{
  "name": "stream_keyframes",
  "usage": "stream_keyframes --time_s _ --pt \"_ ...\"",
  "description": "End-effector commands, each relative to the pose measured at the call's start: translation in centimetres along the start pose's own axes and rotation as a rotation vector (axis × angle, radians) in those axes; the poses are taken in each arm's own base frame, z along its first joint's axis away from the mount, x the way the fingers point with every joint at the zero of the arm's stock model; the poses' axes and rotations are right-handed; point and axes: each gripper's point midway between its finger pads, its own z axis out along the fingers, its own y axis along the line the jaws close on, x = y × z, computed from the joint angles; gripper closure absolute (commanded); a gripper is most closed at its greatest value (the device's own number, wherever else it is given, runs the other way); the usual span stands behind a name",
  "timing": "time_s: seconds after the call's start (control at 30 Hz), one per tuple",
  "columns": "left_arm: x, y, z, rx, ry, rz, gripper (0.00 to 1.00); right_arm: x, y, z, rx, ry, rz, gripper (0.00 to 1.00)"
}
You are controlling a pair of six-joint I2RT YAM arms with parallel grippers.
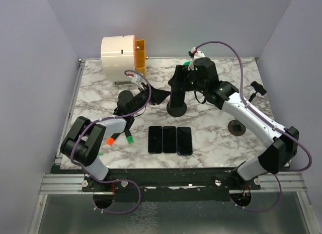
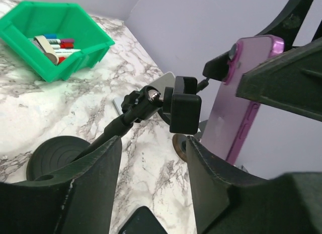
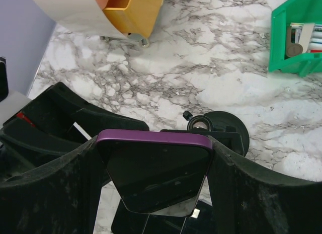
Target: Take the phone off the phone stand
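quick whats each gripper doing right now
left gripper: open, holding nothing
right gripper: jaws closed on the purple smartphone

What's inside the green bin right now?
The green bin holds a few markers and a beige oblong item. Anything beneath them, and the near corner behind the wall, is hidden.

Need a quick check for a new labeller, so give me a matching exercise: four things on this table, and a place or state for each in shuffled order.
Things:
1. purple phone
2. green bin
3. three dark phones
4. white roll

Places or states:
a. flat in a row on the near side of the table
b. between the fingers of the right hand
c. far left corner
d. holding pens

Pairs: 1-b, 2-d, 3-a, 4-c
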Motion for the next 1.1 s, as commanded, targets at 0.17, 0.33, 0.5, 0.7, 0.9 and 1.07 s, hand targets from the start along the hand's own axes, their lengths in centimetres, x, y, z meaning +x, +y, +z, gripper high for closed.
stream_keyframes --time_s 0.17,0.33,0.5,0.7,0.9,1.07 --pt "-3.4 1.0 -2.1 -0.174 -0.127 0.037 0.34 -5.0 4.6 -5.4 -0.233 -0.142 -0.003 1.0" --pt "-6.3 0.6 -3.8 -0.225 -0.176 0.077 0.19 -6.6 5.0 -9.0 -0.269 -0.219 -0.038 1.0" --pt "-9.1 0.1 -5.5 -0.284 -0.235 0.126 0.01 -7.5 4.3 -12.3 -0.251 -0.284 -0.066 1.0" --pt "-11.1 2.5 -7.3 -0.525 -0.337 -0.011 0.01 -7.8 2.9 -14.3 -0.185 -0.306 -0.07 1.0" --pt "-11.4 1.4 -7.5 -0.554 -0.328 -0.067 0.01 -8.4 0.8 -14.4 -0.061 -0.318 -0.047 1.0" --pt "-10.2 -4.1 -6.4 -0.282 -0.174 0.125 0.01 -8.3 0.4 -13.9 -0.032 -0.3 -0.029 1.0"
